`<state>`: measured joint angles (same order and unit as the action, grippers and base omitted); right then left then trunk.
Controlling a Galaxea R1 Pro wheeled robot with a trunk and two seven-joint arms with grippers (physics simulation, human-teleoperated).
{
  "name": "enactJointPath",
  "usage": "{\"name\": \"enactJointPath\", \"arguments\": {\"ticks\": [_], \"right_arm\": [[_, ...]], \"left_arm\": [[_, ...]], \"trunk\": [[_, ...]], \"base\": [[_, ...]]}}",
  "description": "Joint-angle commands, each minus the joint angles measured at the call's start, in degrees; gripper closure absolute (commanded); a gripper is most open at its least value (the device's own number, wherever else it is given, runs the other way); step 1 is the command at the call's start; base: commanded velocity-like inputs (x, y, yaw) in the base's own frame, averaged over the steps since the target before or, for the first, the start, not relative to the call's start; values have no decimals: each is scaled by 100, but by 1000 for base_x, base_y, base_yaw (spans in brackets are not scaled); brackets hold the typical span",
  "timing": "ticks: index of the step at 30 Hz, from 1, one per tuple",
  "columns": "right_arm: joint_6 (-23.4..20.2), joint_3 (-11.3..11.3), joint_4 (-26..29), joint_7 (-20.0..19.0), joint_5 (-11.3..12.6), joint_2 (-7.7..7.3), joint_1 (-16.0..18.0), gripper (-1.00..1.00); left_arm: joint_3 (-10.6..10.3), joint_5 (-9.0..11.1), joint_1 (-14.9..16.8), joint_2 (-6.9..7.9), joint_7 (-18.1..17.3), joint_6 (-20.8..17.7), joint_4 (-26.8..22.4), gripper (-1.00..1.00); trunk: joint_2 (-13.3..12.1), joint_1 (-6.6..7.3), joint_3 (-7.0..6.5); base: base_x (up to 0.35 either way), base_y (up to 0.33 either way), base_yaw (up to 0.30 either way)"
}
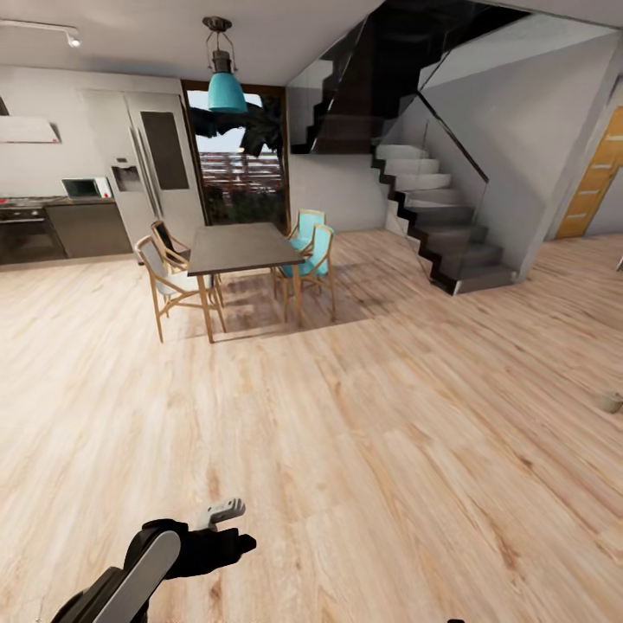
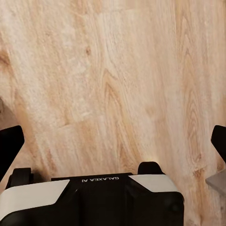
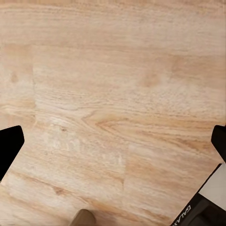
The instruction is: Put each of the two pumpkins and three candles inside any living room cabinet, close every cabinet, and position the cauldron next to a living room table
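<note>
Where staircase (image 1: 441, 229) meets frame edge, door (image 1: 597, 177) half cut.

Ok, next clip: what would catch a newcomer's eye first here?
The dark dining table with wooden and teal chairs stands mid-room under a teal pendant lamp. A dark staircase with glass railing climbs at the right. Wide plank floor spreads in front, the left gripper low over it, open.

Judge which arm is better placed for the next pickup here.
Right, tentatively: a small object lies far off on the robot's right, too blurry to identify. Left gripper and right gripper hang open over the floor, so the base must drive first.
</note>
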<state>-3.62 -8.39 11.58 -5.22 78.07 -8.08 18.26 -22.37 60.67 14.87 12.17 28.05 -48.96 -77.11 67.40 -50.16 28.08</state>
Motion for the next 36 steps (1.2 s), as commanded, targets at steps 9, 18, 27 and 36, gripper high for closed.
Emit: {"name": "enactJointPath", "arguments": {"ticks": [9,18,27,36], "right_arm": [[1,-56,-4,-14,59,-6,2,-100],[-14,-59,-2,-11,52,-9,2,-100],[-15,-66,-3,2,50,-9,2,-100],[-8,-66,2,-13,46,-9,2,-100]], "left_arm": [[-13,58,7,3,61,2,3,-100],[-13,59,7,4,61,1,-5,-100],[-13,59,7,4,65,1,-13,-100],[-13,56,7,-9,68,6,-6,-100]], "trunk": [[4,0,6],[4,0,6],[4,0,6],[4,0,6]], "base": [[46,-6,49],[81,11,1],[61,14,0],[28,9,0]]}}
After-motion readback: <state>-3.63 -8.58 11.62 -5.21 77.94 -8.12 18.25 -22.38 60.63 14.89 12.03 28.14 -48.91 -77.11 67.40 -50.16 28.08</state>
